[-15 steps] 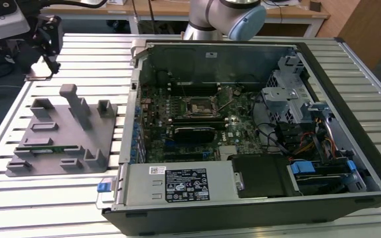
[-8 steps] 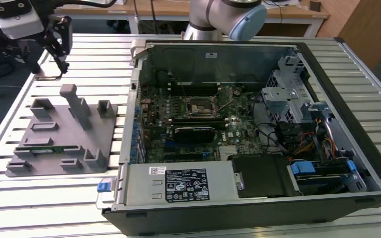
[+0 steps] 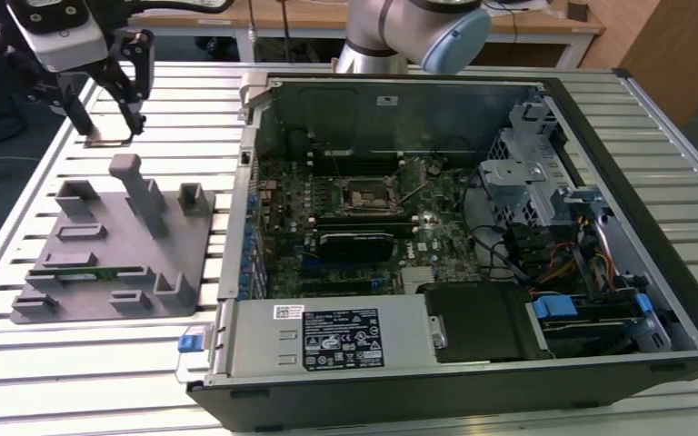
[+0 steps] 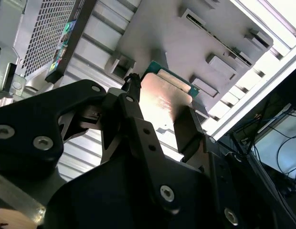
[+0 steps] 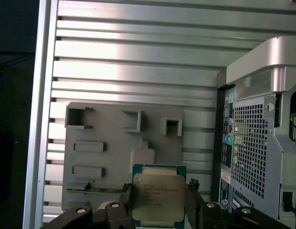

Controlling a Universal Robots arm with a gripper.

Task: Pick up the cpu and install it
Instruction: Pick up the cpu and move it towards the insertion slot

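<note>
My gripper (image 3: 108, 127) hangs above the slatted table at the exterior view's far left, shut on the cpu (image 3: 106, 139), which it holds flat and clear of the table. In both wrist views the cpu (image 5: 159, 194) (image 4: 165, 97) shows its silver top and thin green edge, clamped between two black fingers (image 5: 125, 202) (image 4: 187, 125). Below it lies the grey fixture plate (image 3: 106, 250) (image 5: 110, 157). The black-framed square socket (image 3: 362, 193) sits on the motherboard inside the open computer case (image 3: 640, 182), well off toward the exterior view's right of the gripper.
A long green memory stick (image 3: 83, 270) (image 5: 93, 190) lies in a slot of the fixture plate, among upright grey posts (image 3: 143, 191). The case wall (image 3: 247, 182) stands between plate and motherboard. The power supply (image 3: 324, 338) and cables (image 3: 555, 263) fill the case's near side.
</note>
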